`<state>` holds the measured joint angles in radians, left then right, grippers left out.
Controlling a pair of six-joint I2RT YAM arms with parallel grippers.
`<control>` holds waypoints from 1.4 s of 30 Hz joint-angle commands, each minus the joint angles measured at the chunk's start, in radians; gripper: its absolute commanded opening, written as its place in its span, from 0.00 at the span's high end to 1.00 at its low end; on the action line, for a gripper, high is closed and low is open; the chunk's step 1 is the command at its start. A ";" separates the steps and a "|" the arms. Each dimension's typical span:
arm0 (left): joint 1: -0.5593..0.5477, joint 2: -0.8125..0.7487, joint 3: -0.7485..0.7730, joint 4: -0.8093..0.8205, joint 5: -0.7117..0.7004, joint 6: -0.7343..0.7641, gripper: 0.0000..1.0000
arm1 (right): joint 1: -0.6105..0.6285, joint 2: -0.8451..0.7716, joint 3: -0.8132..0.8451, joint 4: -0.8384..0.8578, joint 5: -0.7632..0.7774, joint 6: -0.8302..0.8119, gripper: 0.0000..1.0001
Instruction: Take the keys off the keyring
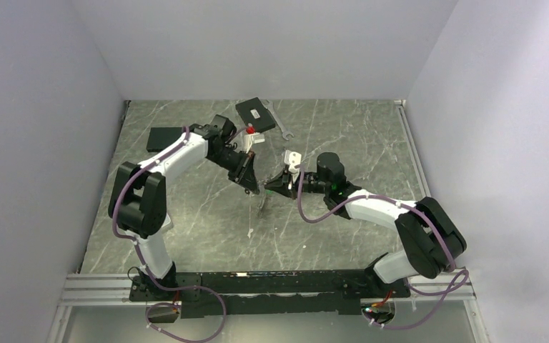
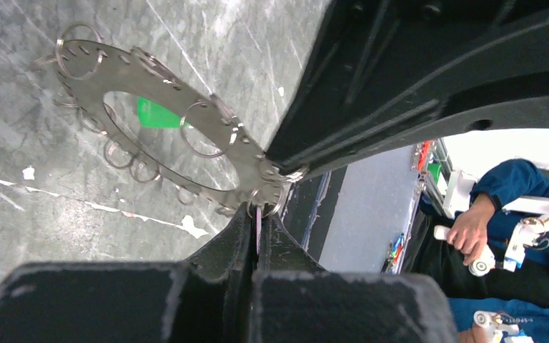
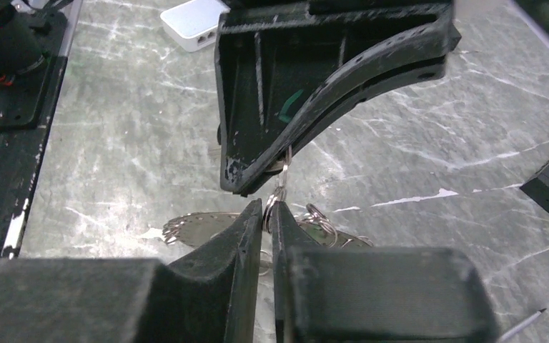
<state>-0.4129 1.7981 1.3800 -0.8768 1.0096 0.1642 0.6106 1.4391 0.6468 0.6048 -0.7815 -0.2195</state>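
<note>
From above, the left gripper (image 1: 251, 184) and the right gripper (image 1: 271, 187) meet tip to tip over the middle of the grey marbled counter (image 1: 372, 150). The keyring (image 1: 263, 202) hangs just below the 2 tips, too small here to make out in detail. A silver wrench (image 1: 280, 123) and a black box (image 1: 260, 113) lie well beyond the keyring, toward the back wall.

In the left wrist view, the keyring is a flat metal hoop held tilted above the counter. The keys (image 2: 118, 153) fringe its rim as small wire loops, and a green tag (image 2: 156, 116) shows through its opening. The left jaws are clenched on a thin metal edge at the hoop's near rim. The right gripper's black finger touches the same rim from above.

In the right wrist view, the right jaws stand almost closed, pinching 1 of the small loops between their tips. The left gripper's finger sits just above that loop. The rest of the keyring droops behind the tips, well above the counter. A white box (image 3: 193, 28) lies well beyond the keyring.
</note>
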 commanded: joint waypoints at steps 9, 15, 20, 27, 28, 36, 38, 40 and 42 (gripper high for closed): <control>-0.056 -0.044 0.181 -0.163 -0.001 0.153 1.00 | -0.002 -0.034 0.048 -0.096 -0.038 -0.110 0.66; -0.061 -0.039 0.193 -0.166 -0.010 0.151 1.00 | -0.002 -0.070 0.096 -0.202 -0.049 -0.095 0.64; -0.070 -0.030 0.192 -0.166 -0.018 0.153 1.00 | -0.002 -0.086 0.112 -0.247 -0.027 -0.079 0.63; -0.094 -0.020 0.205 -0.171 -0.036 0.153 1.00 | 0.006 -0.074 0.143 -0.287 0.025 -0.101 0.68; -0.096 -0.019 0.208 -0.172 -0.036 0.154 1.00 | 0.007 -0.069 0.146 -0.297 0.035 -0.109 0.70; -0.064 -0.025 0.179 -0.129 -0.074 0.100 1.00 | 0.008 -0.082 0.123 -0.303 0.058 -0.130 1.00; -0.025 -0.016 0.157 -0.099 -0.057 0.067 1.00 | 0.007 -0.086 0.119 -0.301 0.051 -0.133 1.00; 0.001 -0.001 0.136 -0.074 -0.058 0.045 1.00 | 0.007 -0.095 0.112 -0.290 0.045 -0.128 1.00; 0.004 0.011 0.119 -0.054 -0.077 0.040 1.00 | 0.008 -0.098 0.107 -0.275 0.044 -0.121 1.00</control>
<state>-0.4496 1.7973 1.5215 -0.9997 0.9264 0.2466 0.6151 1.3792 0.7567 0.2932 -0.7261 -0.3336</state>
